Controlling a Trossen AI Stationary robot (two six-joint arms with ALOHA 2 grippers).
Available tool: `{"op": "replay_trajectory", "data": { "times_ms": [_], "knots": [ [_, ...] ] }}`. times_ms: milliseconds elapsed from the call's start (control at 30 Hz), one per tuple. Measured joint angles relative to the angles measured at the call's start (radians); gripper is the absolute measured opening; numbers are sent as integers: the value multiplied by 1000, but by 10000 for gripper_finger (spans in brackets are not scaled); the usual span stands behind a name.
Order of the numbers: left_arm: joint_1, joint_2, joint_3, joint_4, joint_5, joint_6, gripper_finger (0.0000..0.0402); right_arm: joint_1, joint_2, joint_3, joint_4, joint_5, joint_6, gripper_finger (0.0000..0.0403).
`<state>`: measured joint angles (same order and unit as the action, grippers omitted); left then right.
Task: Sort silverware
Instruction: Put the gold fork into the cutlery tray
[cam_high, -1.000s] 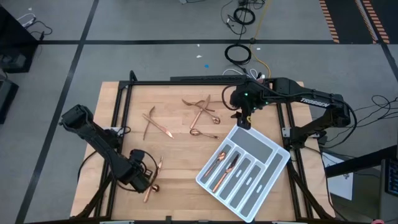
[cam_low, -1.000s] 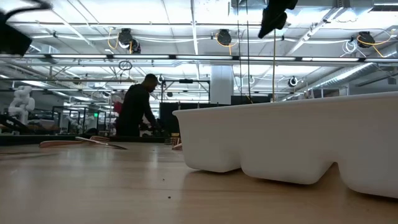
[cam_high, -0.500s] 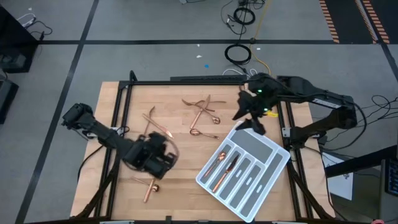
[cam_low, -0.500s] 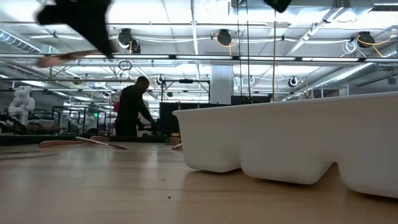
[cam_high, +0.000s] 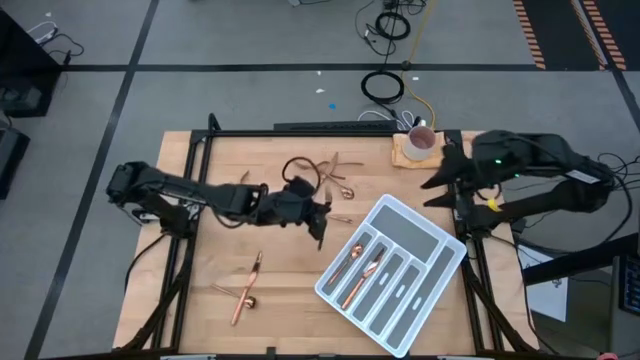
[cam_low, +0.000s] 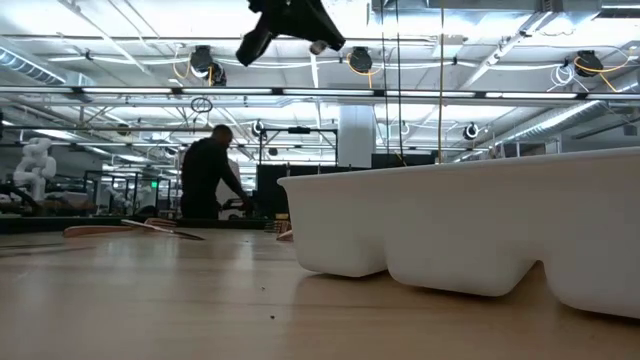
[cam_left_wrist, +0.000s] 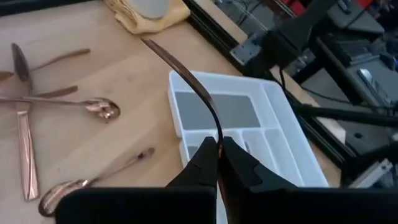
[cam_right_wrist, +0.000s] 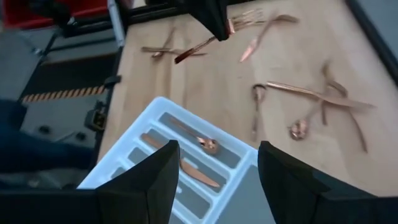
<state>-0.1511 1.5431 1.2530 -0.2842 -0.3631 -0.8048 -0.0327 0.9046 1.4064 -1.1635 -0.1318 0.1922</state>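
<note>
The silverware is copper-coloured. Several pieces lie loose on the table at the far middle (cam_high: 330, 180) and two or three near the left front (cam_high: 245, 290). Two more lie in the narrow slots (cam_high: 352, 268) of the grey-white tray (cam_high: 440, 250). My left gripper (cam_high: 320, 222) hangs above the table just left of the tray, shut on one thin copper piece (cam_left_wrist: 193, 81); which kind it is I cannot tell. My right gripper (cam_right_wrist: 214, 180) stands open and holds nothing, high above the table's right edge (cam_high: 440, 180), beyond the tray's far corner. My left gripper pinches the copper piece (cam_left_wrist: 217, 134) near its middle between its two fingers. The fingers slant downward toward the tray, and the piece lies across them, sticking out on both sides, seen edge-on and slightly curved. It is lifted clear of the table, both ends in the air.
A cup on a yellow cloth (cam_high: 420, 145) stands at the table's far right corner. The tray lies at an angle over the right front part of the table. Bare wood shows between the loose pieces and the tray. A person stands in the room far behind the table (cam_low: 205, 175).
My left gripper has risen from the loose pieces at the left front and swung toward the far right, ending beside the tray and turning as it went. It stays shut and carries the copper piece clear of the table. My right gripper has drawn back toward the right edge.
</note>
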Motion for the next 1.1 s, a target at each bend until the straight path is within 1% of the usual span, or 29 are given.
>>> {"op": "replay_trajectory", "data": {
  "times_ms": [133, 200, 267, 400, 533, 600, 667, 733, 833, 933, 1000, 1100],
  "knots": [
    [13, 32, 0, 76, 6, -28, 3, 5, -95, -71, 0, 49, 62, 203],
    [5, 69, 9, 115, 24, -52, 3, 5, -138, -111, 1, 52, 86, 203],
    [-9, 117, 45, 144, 39, -54, 3, 5, -176, -156, 10, 50, 100, 203],
    [-35, 234, 180, 119, 72, -68, 3, 5, -246, -252, 55, 29, 142, 203],
    [-50, 351, 347, -14, 102, -16, 3, 5, -303, -340, 102, 28, 222, 203],
    [-59, 391, 426, -93, 96, 22, 3, 5, -314, -398, 184, 24, 281, 203],
    [-65, 414, 499, -162, 44, 28, 3, 11, -311, -477, 290, 9, 350, 203],
    [-72, 420, 560, -263, -44, 9, 3, 22, -311, -555, 442, 20, 440, 203],
    [-85, 423, 627, -402, -181, -19, 3, 44, -311, -656, 645, 136, 597, 203],
    [-103, 424, 660, -473, -299, -20, 3, 54, -290, -707, 786, 280, 674, 203],
    [-110, 424, 664, -486, -329, -20, 3, 54, -254, -712, 831, 331, 672, 203],
    [-111, 425, 664, -489, -334, -1, 3, 54, -186, -712, 936, 328, 638, 203]
  ]
}}
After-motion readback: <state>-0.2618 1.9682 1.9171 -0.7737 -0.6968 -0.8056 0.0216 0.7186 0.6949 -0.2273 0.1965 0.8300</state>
